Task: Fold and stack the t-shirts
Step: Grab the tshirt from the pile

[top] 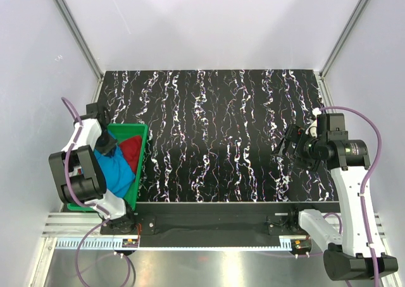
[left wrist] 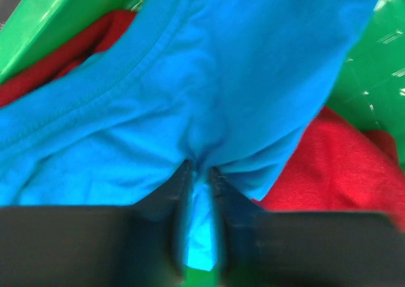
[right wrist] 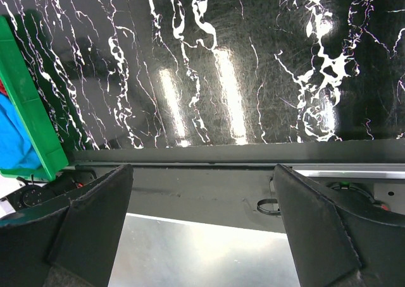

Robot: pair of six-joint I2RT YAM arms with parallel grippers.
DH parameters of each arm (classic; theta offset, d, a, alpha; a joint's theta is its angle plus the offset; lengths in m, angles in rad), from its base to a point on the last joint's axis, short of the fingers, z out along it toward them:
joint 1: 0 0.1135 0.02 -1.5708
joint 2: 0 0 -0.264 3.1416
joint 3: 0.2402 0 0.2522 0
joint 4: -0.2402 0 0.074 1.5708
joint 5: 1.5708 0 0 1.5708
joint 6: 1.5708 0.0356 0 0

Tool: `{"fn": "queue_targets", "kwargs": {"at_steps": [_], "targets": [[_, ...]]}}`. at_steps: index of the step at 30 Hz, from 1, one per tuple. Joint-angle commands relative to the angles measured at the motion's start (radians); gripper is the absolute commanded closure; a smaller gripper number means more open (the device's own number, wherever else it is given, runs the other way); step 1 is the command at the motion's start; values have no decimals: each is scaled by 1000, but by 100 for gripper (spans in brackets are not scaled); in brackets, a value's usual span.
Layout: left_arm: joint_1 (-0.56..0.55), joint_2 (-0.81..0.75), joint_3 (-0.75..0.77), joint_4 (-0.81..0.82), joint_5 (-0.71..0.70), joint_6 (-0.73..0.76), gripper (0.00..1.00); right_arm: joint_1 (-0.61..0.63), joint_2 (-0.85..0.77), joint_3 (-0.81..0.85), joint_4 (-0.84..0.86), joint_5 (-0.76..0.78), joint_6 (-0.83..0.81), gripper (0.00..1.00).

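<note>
We are clamping our left end effector (left wrist: 201, 174) on a bunched fold of the blue t-shirt (left wrist: 209, 78). Its fingers (left wrist: 180, 195) are standing nearly together with the cloth pinched between them. The blue t-shirt is lying crumpled inside the green bin (left wrist: 57, 21) at the near left of the bench (right wrist: 221, 59). It is covering part of the red t-shirt (left wrist: 342, 167), which is sitting beneath and beyond it in the same bin. We are holding our right end effector (right wrist: 202, 173) above the bench's right side, fingers spread wide, gripping nothing.
</note>
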Motion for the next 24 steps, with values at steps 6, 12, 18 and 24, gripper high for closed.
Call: {"fn": "queue_targets", "kwargs": {"at_steps": [6, 12, 18, 24], "targets": [[2, -167, 30, -20, -3, -10, 100, 10, -22, 37, -2, 0, -21, 0], [-33, -382, 216, -146, 28, -30, 100, 56, -25, 47, -5, -8, -12, 0], [-160, -529, 491, -79, 202, -47, 100, 98, -26, 72, -7, -16, -12, 0], [-690, -453, 743, -57, 47, -116, 100, 112, -51, 61, 3, -46, 7, 0]]}}
